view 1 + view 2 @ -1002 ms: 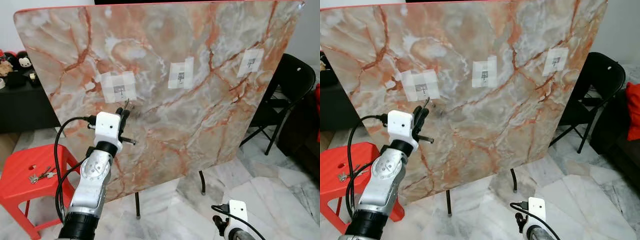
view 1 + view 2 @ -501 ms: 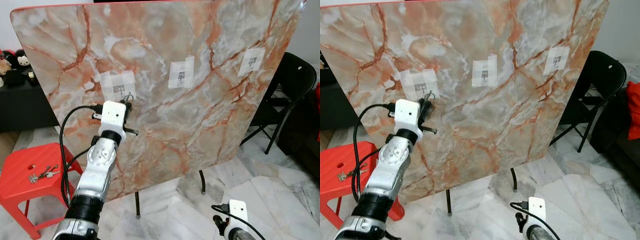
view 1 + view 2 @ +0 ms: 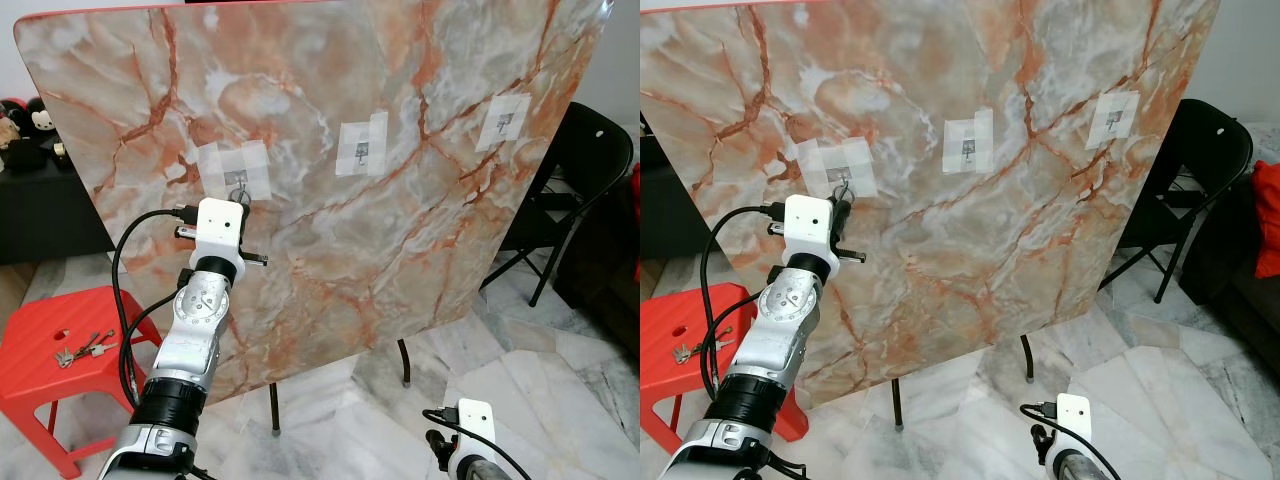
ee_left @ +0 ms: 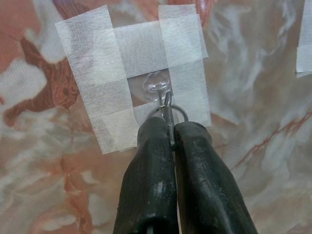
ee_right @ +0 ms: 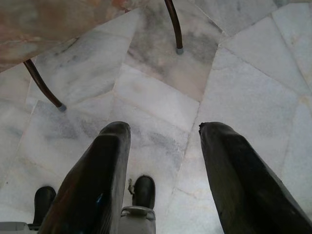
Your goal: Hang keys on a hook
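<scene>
**Key ring at the taped hook**

Head views: the left arm reaches up, its left tool (image 3: 243,197) at the leftmost taped hook (image 3: 238,178) on the tilted marble tabletop (image 3: 400,240). Spare keys (image 3: 84,349) lie on the red stool (image 3: 40,345).

Left wrist view: fingers (image 4: 151,161) clenched on a key ring (image 4: 170,113) touching the hook.

Right wrist view: the right tool (image 5: 163,127) hangs released above the floor. No writing is legible.

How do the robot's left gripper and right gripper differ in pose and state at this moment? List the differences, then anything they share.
The left gripper is raised to the taped hook on the marble board; the right gripper hangs low over the floor tiles. The left gripper is shut on a key ring; the right gripper is open and holds nothing. Both have two long black fingers.
</scene>
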Controlling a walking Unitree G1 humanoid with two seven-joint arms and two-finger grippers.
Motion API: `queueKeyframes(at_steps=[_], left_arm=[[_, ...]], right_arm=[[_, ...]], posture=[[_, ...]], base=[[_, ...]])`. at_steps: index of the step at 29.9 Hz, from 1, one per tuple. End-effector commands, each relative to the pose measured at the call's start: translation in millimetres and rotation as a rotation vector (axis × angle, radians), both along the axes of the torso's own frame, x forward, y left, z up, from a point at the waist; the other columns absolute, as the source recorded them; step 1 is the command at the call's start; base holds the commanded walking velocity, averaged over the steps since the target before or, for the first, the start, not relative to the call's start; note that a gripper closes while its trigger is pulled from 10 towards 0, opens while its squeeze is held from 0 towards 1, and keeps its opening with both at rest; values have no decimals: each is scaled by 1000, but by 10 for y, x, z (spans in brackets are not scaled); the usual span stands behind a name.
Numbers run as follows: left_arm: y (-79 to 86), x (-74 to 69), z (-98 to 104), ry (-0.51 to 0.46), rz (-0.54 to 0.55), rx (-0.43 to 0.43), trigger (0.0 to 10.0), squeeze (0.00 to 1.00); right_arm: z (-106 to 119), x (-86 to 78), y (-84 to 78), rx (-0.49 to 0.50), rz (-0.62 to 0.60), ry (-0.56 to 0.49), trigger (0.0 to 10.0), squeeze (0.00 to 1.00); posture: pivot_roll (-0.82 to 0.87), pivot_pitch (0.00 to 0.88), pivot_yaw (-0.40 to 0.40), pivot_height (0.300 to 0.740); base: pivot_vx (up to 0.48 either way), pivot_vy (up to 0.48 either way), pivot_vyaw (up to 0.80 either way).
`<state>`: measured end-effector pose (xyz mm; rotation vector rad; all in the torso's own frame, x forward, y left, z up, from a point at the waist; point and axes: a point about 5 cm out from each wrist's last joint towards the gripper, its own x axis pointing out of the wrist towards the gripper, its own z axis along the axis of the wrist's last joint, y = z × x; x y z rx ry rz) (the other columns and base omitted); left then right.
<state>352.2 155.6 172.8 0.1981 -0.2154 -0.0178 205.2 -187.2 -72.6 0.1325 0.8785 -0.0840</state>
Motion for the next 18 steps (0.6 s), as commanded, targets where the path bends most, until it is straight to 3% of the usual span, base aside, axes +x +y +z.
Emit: queueKeyframes(at_steps=[1,18], left_arm=[[5,32,44,-8,13,10,10000,0],[18,39,18,-2,23,23,10000,0]], right_arm=[[16,26,-12,-9,0,-5,10000,0],[24,41,-19,-10,5,-5,10000,0]], posture=[[97,0,-58,740],[97,0,-61,740]], base=[[0,0,0],[0,0,0]])
